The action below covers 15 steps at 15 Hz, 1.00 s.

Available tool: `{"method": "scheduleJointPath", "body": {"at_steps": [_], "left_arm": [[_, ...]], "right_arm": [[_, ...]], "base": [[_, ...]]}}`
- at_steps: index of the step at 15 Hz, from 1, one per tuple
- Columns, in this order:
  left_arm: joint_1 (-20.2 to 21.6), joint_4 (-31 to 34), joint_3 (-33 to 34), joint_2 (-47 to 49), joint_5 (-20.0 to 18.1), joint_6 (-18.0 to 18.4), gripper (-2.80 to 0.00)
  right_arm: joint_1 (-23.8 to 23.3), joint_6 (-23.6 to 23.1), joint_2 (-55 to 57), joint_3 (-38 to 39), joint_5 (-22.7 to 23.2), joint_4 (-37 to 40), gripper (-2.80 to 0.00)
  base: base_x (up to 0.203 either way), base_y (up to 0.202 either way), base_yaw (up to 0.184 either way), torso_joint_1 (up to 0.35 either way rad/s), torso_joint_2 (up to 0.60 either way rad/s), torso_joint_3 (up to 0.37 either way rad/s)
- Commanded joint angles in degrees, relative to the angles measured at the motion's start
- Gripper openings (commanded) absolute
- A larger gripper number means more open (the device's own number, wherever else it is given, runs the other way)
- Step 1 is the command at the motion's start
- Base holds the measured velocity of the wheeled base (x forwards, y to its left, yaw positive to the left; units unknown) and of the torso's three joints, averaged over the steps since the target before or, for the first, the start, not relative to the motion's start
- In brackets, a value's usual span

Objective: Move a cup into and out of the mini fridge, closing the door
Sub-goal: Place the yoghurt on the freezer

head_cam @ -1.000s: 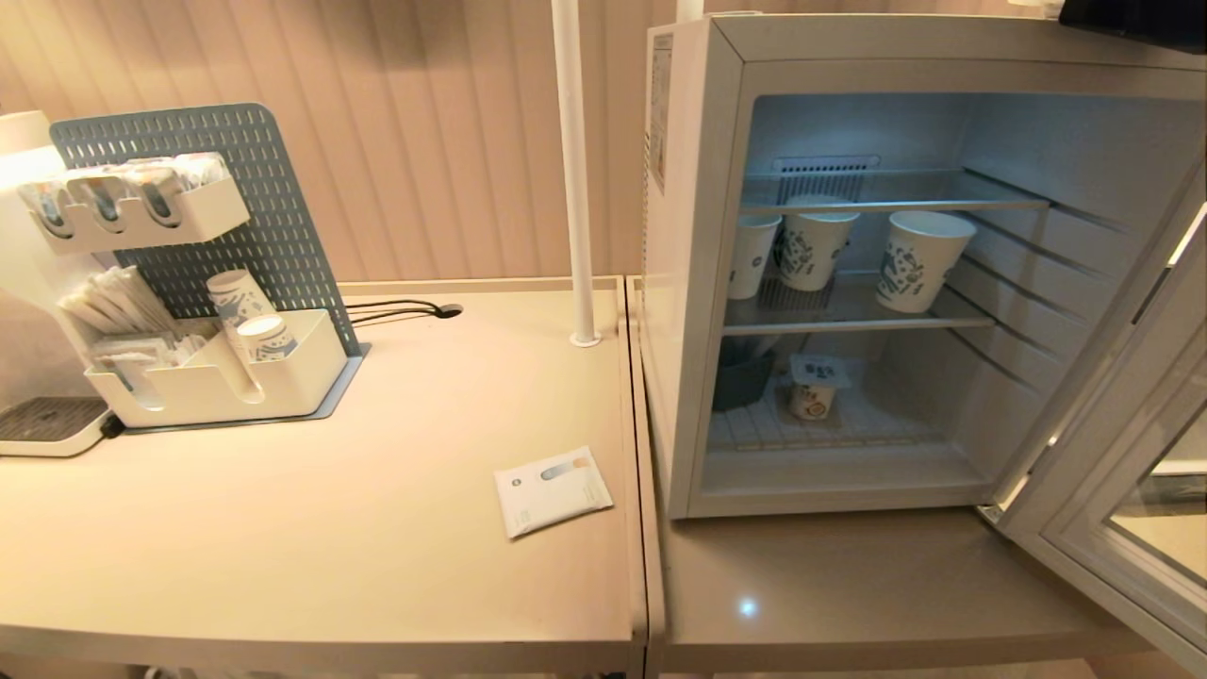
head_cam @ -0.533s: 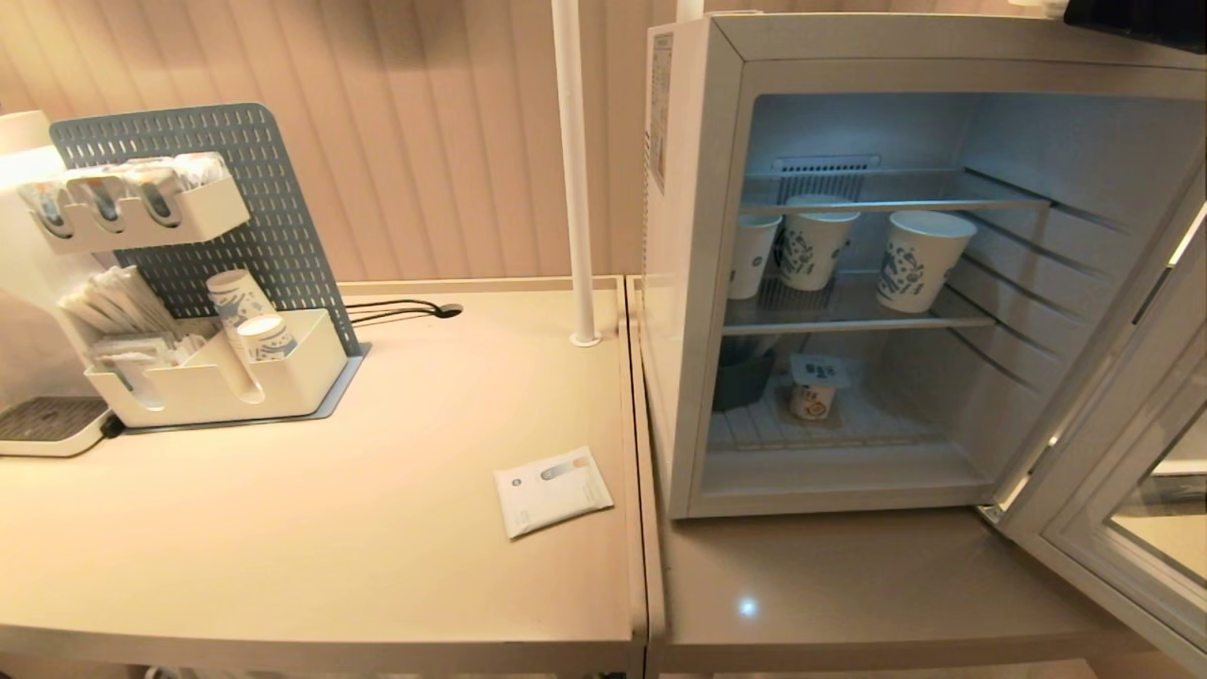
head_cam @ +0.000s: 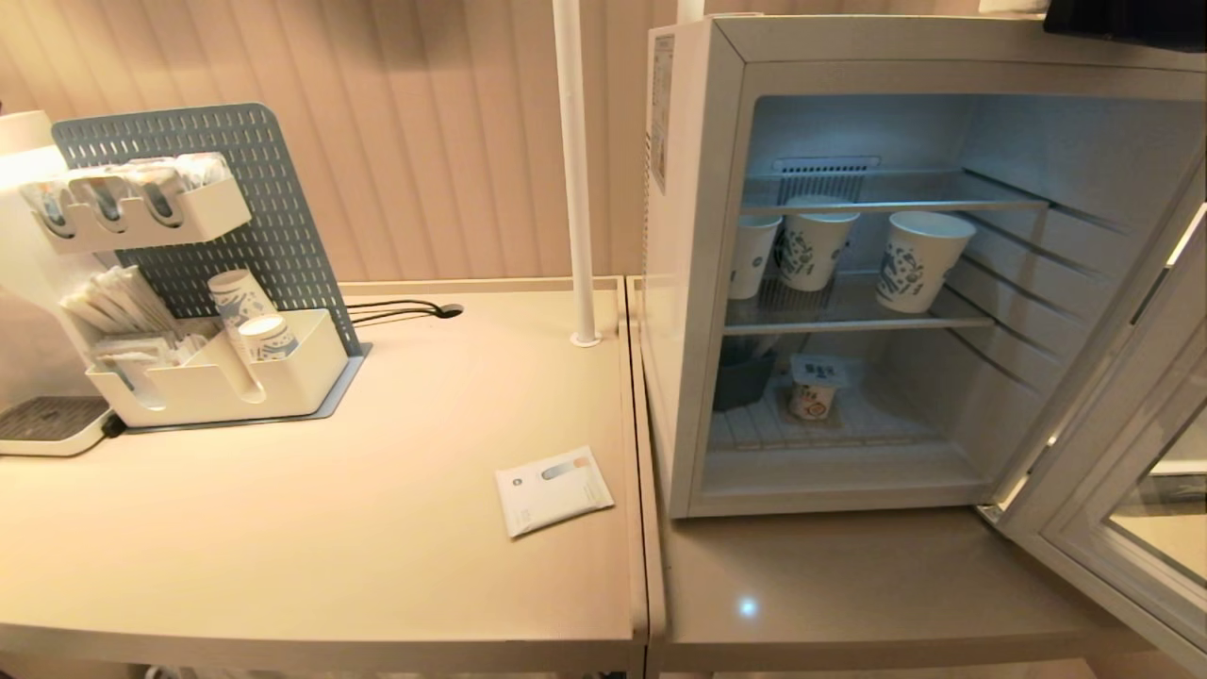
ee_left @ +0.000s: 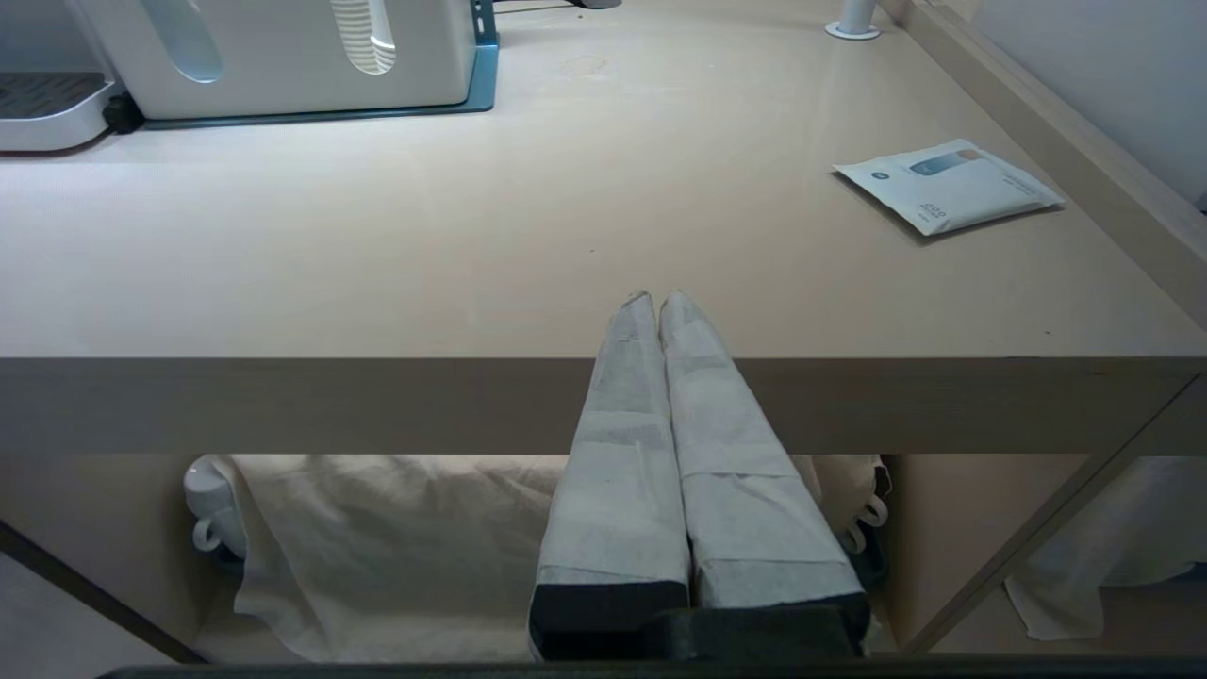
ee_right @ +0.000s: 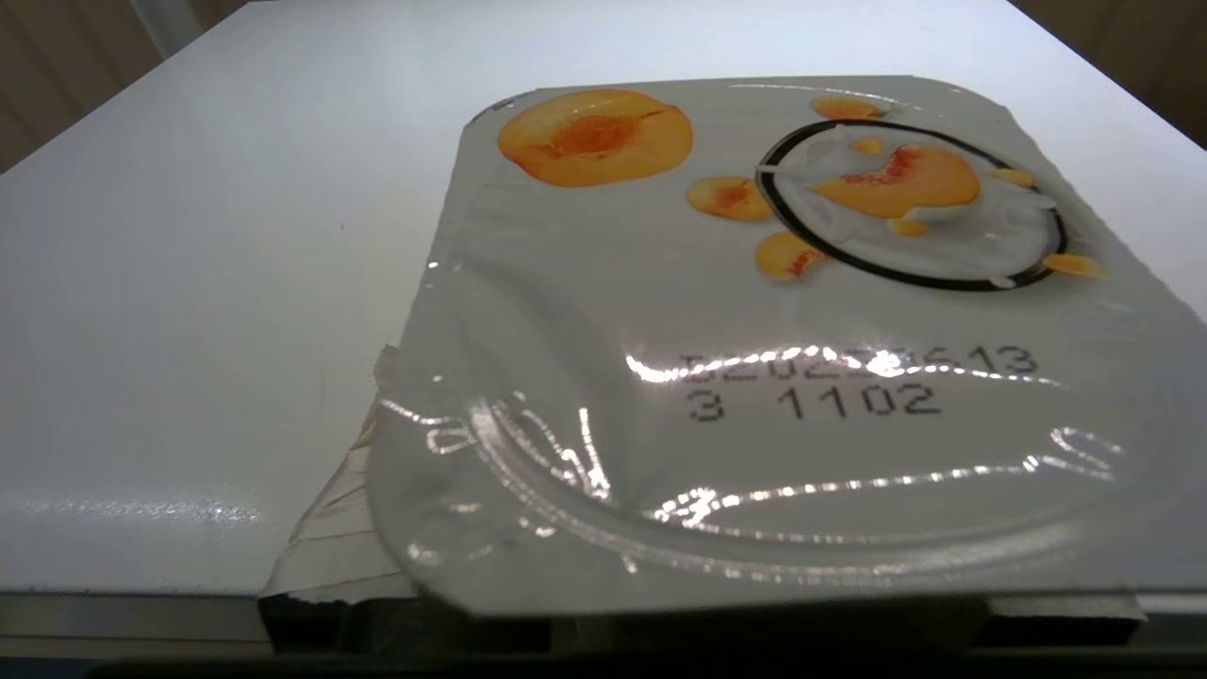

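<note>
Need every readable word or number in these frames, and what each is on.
"3 1102": date code printed on the cup's foil lid, right wrist view.
The line above it: mostly lost in glare, ends in "13".
Too small to read: the sticker on the side of the mini fridge.
Too small to read: the print on the packet lying on the table.

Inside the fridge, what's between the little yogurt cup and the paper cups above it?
Only a glass shelf: paper cups stand on it, the cup sits below. Head view shows it.
</note>
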Motion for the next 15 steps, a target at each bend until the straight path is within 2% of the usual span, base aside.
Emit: {"method": "scheduleJointPath", "body": {"at_steps": [1, 7, 15], "left_arm": [[-0.02, 0.01, 0.09, -0.04, 0.01, -0.05, -2.8], [-0.02, 0.01, 0.09, -0.02, 0.01, -0.05, -2.8], [-0.02, 0.02, 0.09, -0.02, 0.01, -0.05, -2.8]], "right_arm": [[0.28, 0.12, 0.04, -0.15, -0.08, -0.18, 0.0], [0.49, 0.16, -3.05, 1.08, 0.08, 0.54, 0.0], [0.46, -0.11, -8.41, 6.42, 0.08, -0.09, 0.0]], "base": [[0.0, 0.0, 0.0, 0.0, 0.0, 0.0], [0.0, 0.0, 0.0, 0.0, 0.0, 0.0], [0.0, 0.0, 0.0, 0.0, 0.0, 0.0]]}}
